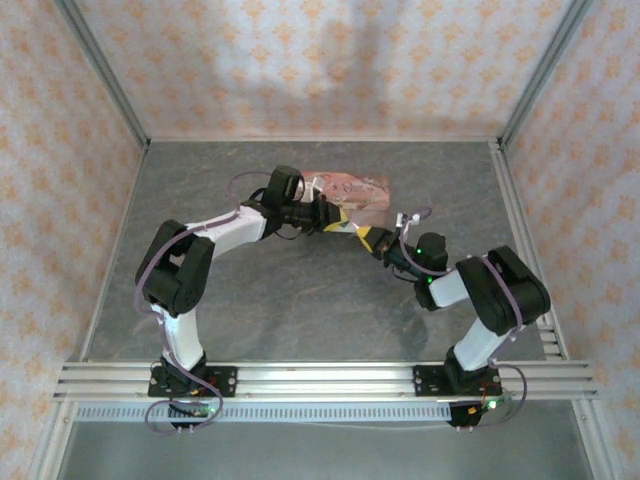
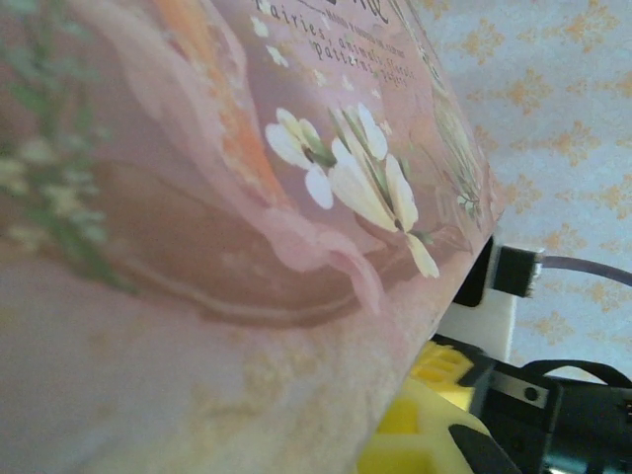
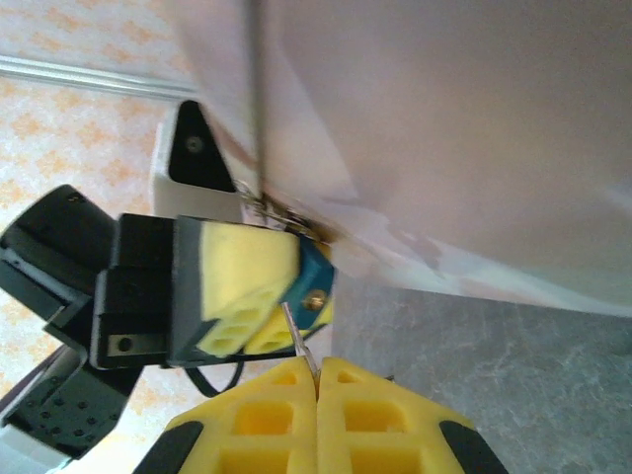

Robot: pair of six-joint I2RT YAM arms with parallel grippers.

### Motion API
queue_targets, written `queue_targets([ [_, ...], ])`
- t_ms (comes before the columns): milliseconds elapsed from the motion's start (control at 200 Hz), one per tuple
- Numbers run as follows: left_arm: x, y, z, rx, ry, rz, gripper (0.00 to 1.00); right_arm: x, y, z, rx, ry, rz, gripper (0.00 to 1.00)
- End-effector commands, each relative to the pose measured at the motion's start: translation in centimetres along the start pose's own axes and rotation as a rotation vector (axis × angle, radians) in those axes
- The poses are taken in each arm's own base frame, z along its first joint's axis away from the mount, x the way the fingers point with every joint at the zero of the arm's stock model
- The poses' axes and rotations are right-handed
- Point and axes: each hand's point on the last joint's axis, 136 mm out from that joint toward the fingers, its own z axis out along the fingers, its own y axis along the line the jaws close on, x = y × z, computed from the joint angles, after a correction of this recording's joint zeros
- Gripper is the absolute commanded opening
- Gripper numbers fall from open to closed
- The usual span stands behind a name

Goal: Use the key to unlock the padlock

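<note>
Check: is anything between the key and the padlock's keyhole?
Nothing visible. The key, pinched in the right gripper's shut jaws, has its tip just beside the brass keyhole on the padlock, with no object across the gap.

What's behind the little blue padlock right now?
The pink floral box rises just behind the padlock. The left pincer covers most of the padlock's body, hiding its far side.

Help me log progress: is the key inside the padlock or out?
Out. The key, in the right claw, ends beside the padlock's brass keyhole.
</note>
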Motion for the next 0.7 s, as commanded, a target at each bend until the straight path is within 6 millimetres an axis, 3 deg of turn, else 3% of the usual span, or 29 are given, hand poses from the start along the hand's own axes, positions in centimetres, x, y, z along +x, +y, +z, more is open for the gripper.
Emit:
queue_targets([
  [0,-1.5,-2.2,-0.4,0.073,-0.024,0.049,0.00,-0.1,1.1,0.5,-0.051,-0.001,-0.031,0.00],
  [696,-1.7,-2.4,-0.5,0.100,-0.031,0.041,0.00,-0.2,2.0,2.0,-0.078,0.019,-0.028,0.00],
])
